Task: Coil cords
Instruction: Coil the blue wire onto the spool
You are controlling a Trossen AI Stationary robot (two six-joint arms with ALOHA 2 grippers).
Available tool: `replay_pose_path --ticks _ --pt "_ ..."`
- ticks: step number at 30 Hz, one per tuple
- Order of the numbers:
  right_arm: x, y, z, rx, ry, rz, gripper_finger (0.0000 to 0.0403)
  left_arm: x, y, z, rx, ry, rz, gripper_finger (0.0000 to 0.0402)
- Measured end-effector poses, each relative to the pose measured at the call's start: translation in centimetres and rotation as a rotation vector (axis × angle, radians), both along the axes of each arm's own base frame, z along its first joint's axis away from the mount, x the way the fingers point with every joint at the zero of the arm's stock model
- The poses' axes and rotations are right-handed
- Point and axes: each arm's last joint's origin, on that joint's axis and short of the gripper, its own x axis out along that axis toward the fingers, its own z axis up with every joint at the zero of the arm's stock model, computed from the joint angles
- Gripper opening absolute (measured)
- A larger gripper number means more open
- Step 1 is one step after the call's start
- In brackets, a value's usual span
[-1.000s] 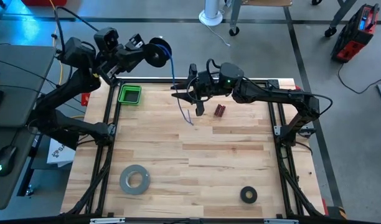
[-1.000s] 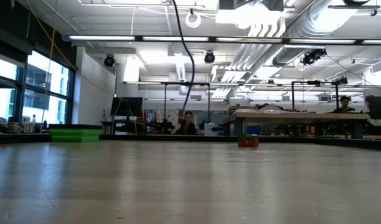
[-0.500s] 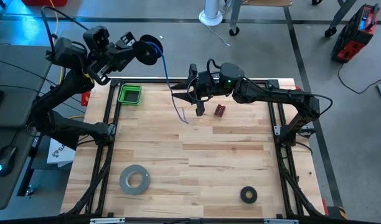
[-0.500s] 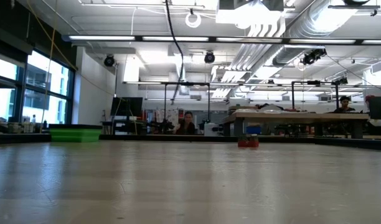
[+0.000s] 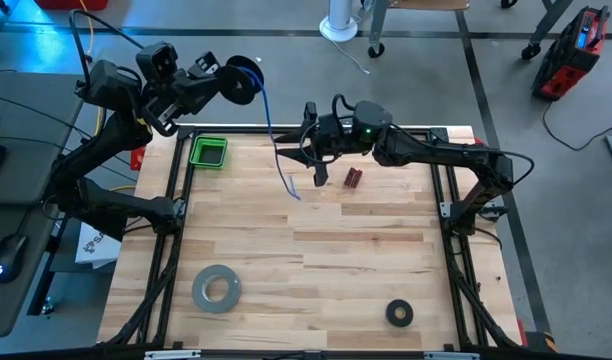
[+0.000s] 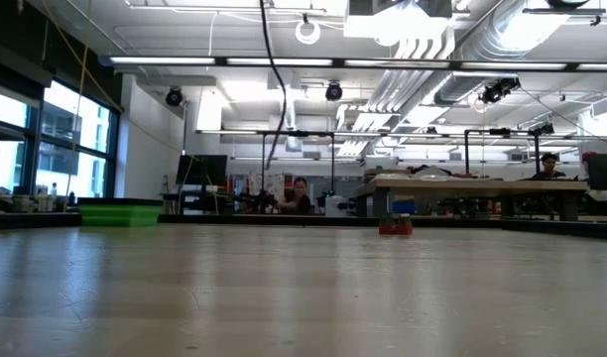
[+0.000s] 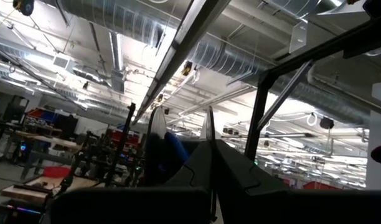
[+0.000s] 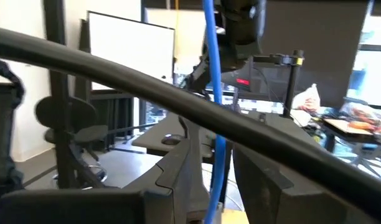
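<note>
Winding under way. Left tool (image 5: 226, 78) clamped on black spool (image 5: 244, 80), raised beyond counter's (image 5: 366, 260) far edge. Blue cord (image 5: 268, 115) hangs through half-open right tool (image 5: 304, 150), loosely guided. Next: turn spool, feed slack.

The pale wooden worktop (image 5: 316, 240) carries a green tray (image 5: 208, 152) at its far left corner, a small dark red object (image 5: 353, 178), possibly a clip, near the far edge, a grey tape roll (image 5: 216, 288) and a black ring (image 5: 399, 313) near the front.
</note>
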Motion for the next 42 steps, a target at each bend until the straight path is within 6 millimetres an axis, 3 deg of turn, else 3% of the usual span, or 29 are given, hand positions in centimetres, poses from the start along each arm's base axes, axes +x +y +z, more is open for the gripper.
replay_pose_path --ticks 24,42 --pt "0.0 -0.4 -0.07 -0.012 0.0 -0.042 0.011 0.01 -0.01 -0.01 0.008 -0.001 0.004 0.0001" --pt "-0.01 -0.28 -0.13 0.028 0.015 0.019 0.011 0.01 0.0 -0.01 0.006 0.0 0.004 0.0001"
